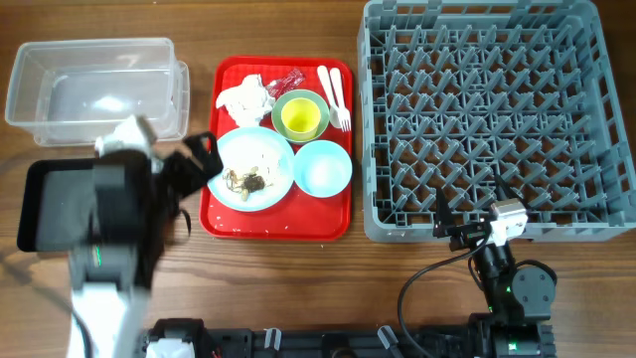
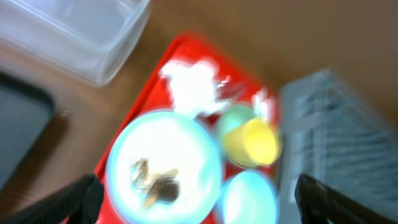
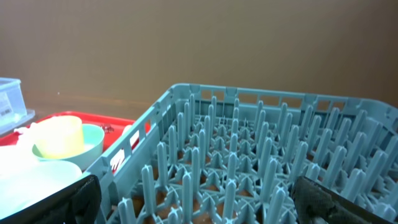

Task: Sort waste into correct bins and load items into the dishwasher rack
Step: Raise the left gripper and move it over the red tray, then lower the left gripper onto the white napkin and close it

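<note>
On the red tray, a pale blue plate (image 1: 255,169) carries brown food scraps (image 1: 246,180). Behind it lie a white napkin (image 1: 244,96) and a red wrapper (image 1: 290,80). A yellow cup (image 1: 301,117) sits in the green bowl (image 1: 316,102), with a blue bowl (image 1: 323,167) and white fork and spoon (image 1: 335,96) nearby. My left gripper (image 1: 204,169) hovers open at the plate's left edge; its blurred wrist view shows the plate (image 2: 165,168) between the spread fingers (image 2: 81,199). My right gripper (image 1: 452,227) is open at the near edge of the grey rack (image 1: 487,119), holding nothing (image 3: 199,199).
A clear tub (image 1: 94,85) stands at the back left and a black tray (image 1: 50,204) lies in front of it, partly under my left arm. The red tray (image 1: 224,224) sits between them and the rack. Bare wood runs along the front.
</note>
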`<act>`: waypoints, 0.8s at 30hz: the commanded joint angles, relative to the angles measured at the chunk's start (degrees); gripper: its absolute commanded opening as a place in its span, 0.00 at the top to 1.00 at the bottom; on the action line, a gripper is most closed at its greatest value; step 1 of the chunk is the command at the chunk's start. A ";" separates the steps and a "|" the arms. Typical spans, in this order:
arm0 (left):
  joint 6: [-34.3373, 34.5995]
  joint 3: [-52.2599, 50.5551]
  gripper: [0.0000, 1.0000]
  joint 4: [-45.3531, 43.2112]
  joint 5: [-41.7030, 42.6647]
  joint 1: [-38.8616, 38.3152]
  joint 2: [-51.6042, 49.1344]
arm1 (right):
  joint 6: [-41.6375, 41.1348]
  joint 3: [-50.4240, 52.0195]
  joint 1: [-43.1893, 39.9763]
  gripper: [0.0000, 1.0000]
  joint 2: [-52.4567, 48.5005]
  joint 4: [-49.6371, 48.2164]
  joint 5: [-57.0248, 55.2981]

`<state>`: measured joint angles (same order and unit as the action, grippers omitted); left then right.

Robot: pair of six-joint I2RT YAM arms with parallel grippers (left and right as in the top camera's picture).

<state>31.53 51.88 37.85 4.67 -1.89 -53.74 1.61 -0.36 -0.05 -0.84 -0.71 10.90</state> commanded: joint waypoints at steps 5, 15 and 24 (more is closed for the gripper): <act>-8.76 22.49 0.00 6.91 18.05 -0.55 -26.49 | -0.24 0.07 -0.20 0.00 0.20 -0.07 -0.59; -3.72 44.59 0.01 25.24 -2.45 -3.15 -41.79 | -0.26 0.07 -0.20 0.00 0.20 -0.07 -0.59; -5.46 61.37 0.00 31.93 -1.73 -3.15 -56.87 | -0.24 0.07 -0.20 0.00 0.20 -0.07 -0.59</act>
<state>26.79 112.05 72.60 2.55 -4.89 -106.39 1.58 -0.36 -0.05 -0.89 -0.64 10.85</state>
